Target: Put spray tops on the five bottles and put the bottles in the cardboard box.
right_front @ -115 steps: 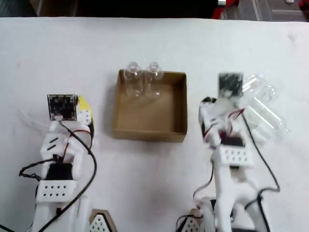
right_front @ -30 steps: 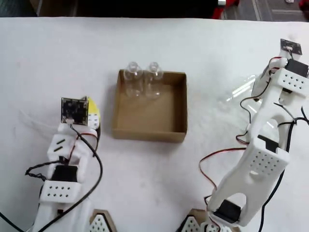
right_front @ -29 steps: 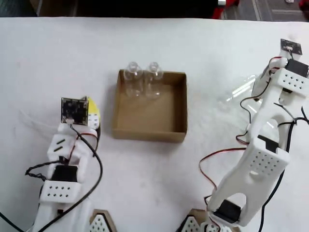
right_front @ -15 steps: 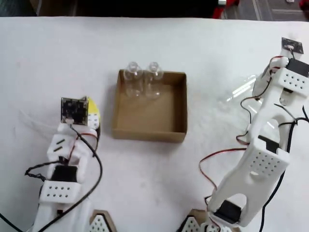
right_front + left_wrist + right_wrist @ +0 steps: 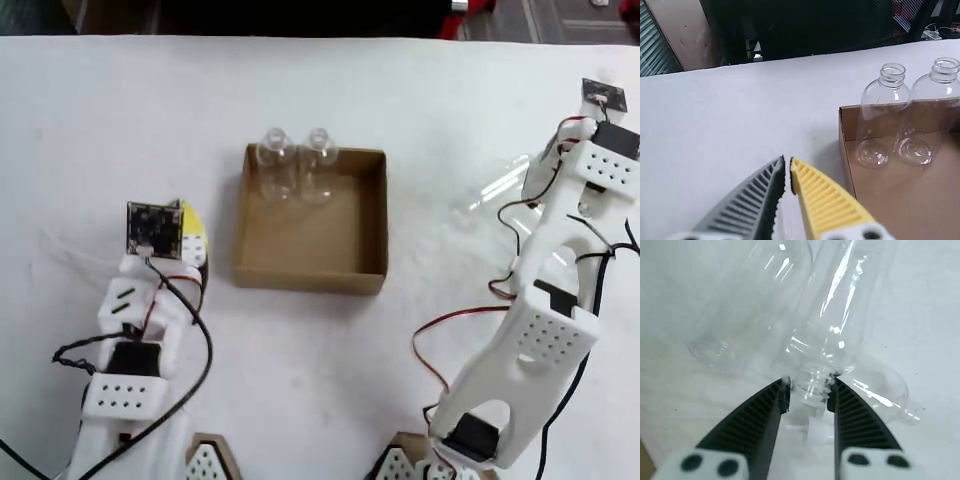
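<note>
White bench [image 5: 400,90] lies under me, the cardboard box [image 5: 310,272] at its middle, with two upright bottles [image 5: 277,160] against its far wall. My left gripper [image 5: 788,172] is pressed together over the bench beside the box. My right gripper [image 5: 808,385] pinches the neck of a lying bottle [image 5: 840,315], which touches a neighbouring bottle [image 5: 750,305].

Box [image 5: 310,262]: plain brown cardboard. Two bottles [image 5: 275,160] inside the box: clear, colourless. Table [image 5: 120,110]: white. Left gripper [image 5: 788,167]: one finger grey, one yellow, both ribbed. Right gripper [image 5: 808,389]: black, ribbed. The bottle [image 5: 840,315] between its fingers: clear. Arms [image 5: 530,340]: white, with red and black wires [image 5: 432,328].
</note>
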